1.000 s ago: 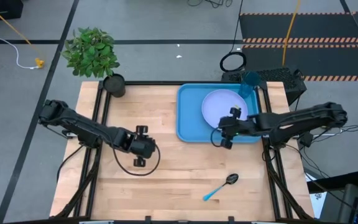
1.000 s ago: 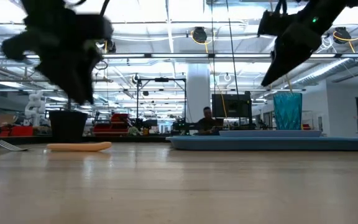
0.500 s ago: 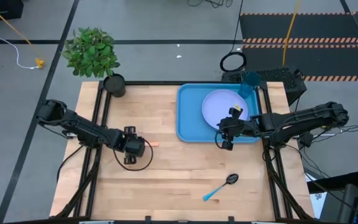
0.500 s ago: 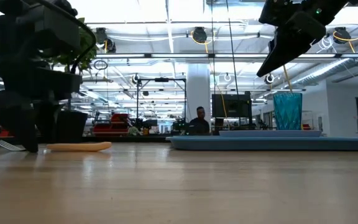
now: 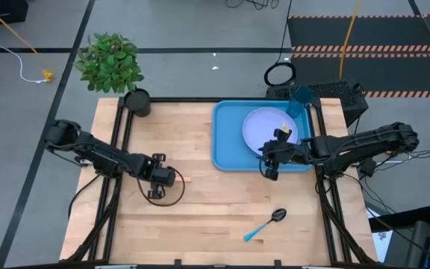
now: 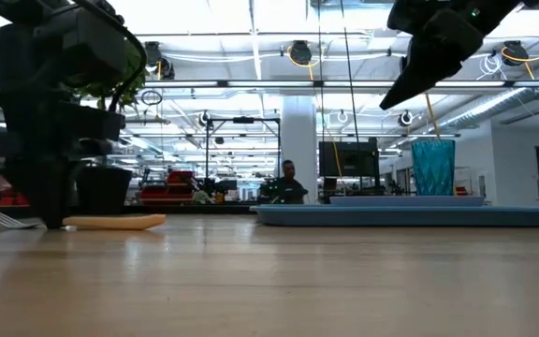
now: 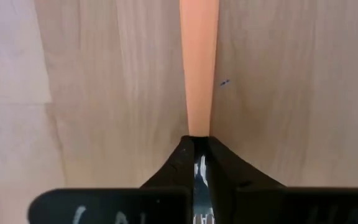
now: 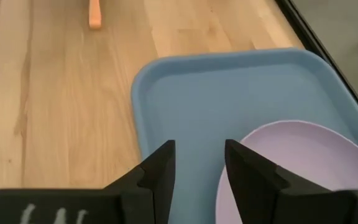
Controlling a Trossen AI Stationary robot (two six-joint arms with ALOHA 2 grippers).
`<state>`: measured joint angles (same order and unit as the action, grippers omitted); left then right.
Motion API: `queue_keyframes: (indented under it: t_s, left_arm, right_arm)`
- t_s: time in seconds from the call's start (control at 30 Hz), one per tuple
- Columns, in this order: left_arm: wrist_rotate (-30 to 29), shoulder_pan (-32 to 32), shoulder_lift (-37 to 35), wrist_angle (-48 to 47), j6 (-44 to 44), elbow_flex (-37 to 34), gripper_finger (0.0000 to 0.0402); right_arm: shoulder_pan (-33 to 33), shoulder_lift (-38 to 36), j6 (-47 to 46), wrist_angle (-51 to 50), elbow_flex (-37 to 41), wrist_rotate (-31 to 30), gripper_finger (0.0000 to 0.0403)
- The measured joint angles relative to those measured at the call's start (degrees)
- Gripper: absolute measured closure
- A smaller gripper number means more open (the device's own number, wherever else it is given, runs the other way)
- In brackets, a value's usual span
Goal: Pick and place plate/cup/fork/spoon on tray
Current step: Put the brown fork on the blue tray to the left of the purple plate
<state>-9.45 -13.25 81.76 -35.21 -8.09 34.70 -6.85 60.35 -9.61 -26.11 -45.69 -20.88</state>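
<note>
Wood table (image 5: pixel 200 217): left gripper (image 5: pixel 157 176) clamped on fork (image 7: pixel 199 68) near left edge, handle pointing toward tray (image 5: pixel 226 138); right gripper (image 5: pixel 269 166) part-open, empty, over tray.

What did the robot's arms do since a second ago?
The left gripper came down to the table and shut on the fork, pinching its orange handle. The right gripper stayed open above the tray. The plate, cup and spoon did not move.

Bright, even overhead light, ceiling-lamp glare in the low view, soft shadows, blurred foreground tabletop (image 6: pixel 269 290).
</note>
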Motion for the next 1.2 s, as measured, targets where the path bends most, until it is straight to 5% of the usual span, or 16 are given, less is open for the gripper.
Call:
queue_keyframes:
  t_s: [0.17,0.47,0.7,1.2]
  left_arm:
    - [-3.6,0.3,0.3,-5.2,4.3,5.5,0.0368]
    - [-6.3,0.2,0.1,-4.7,17.5,16.7,0.0394]
    - [-10.7,0.1,0.1,-4.5,31.4,21.3,0.0399]
    - [-15.3,-0.6,0.0,2.6,42.7,21.8,0.0400]
  right_arm:
    - [0.4,1.7,-1.7,6.0,0.0,-0.3,0.0271]
    - [0.7,12.4,0.8,22.3,0.0,0.2,0.0271]
    - [3.2,20.2,-6.5,40.9,0.0,15.4,0.0271]
    - [1.7,31.7,-12.1,48.2,-4.8,21.7,0.0270]
